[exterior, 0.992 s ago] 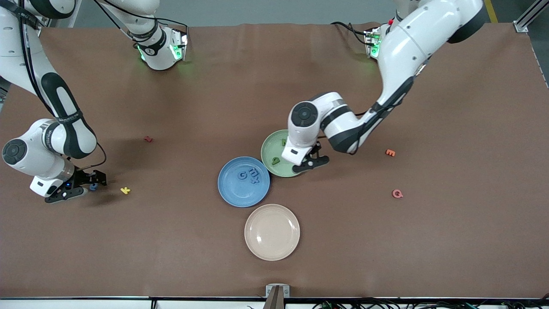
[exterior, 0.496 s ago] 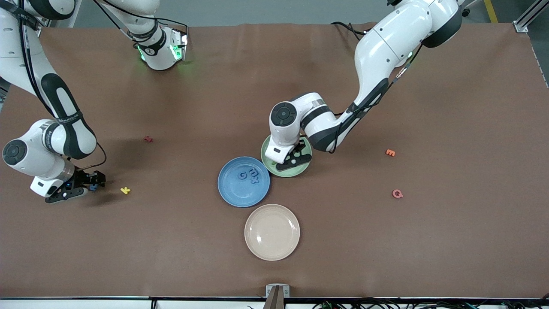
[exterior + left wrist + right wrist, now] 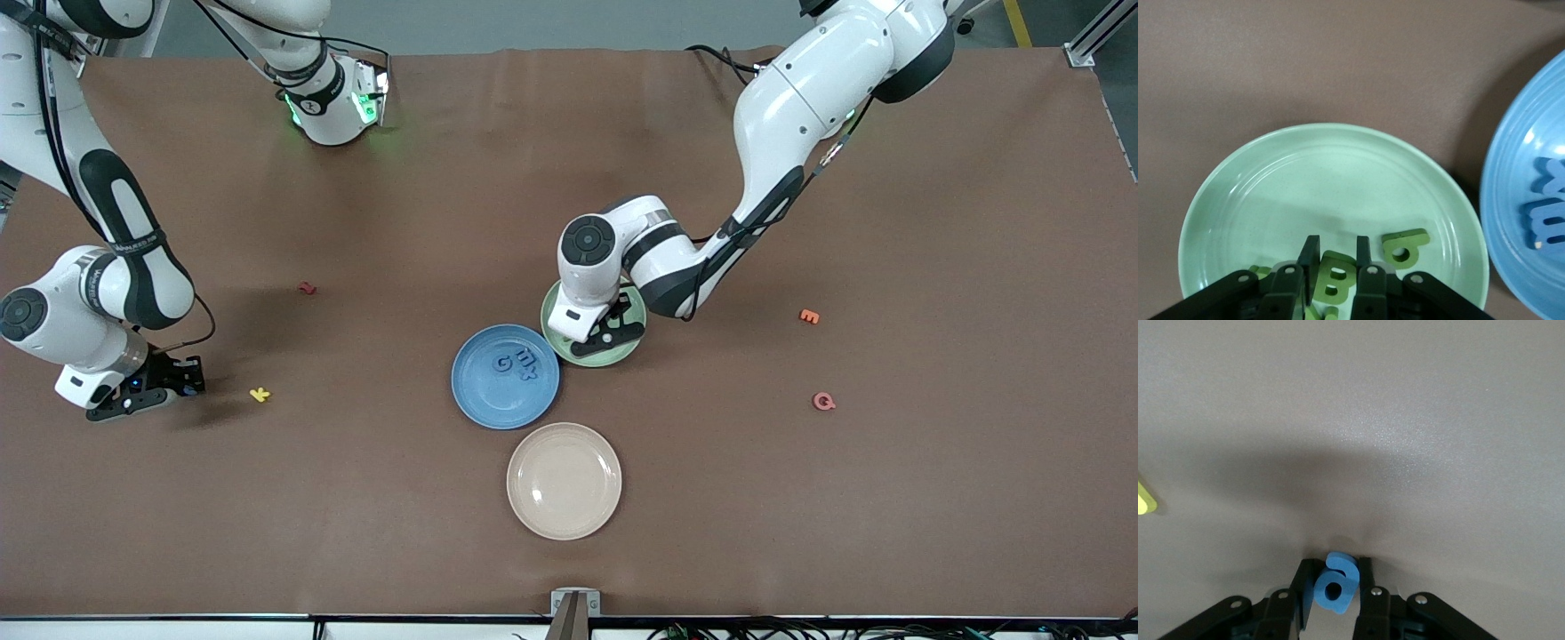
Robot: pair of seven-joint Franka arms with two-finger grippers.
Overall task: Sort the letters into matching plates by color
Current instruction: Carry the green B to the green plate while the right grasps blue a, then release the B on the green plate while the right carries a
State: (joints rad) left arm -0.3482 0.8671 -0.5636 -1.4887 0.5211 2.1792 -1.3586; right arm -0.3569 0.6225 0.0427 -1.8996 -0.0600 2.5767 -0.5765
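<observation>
Both grippers clamped on letters; watch for slip or bounce-out.

Your left gripper [image 3: 1331, 267] pinches a green letter [image 3: 1332, 281] low over the green plate [image 3: 1238, 193], long axis along the fingers. Right gripper [image 3: 1331, 577] pinches a blue letter [image 3: 1335, 583] edge-on at the worktop [image 3: 1405, 420]; it could twist out.

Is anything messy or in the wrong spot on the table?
Nothing is spilled or broken. Four letters lie loose on the table, not on a plate: red letter, yellow letter, orange letter and pink letter. The cream plate is empty.
</observation>
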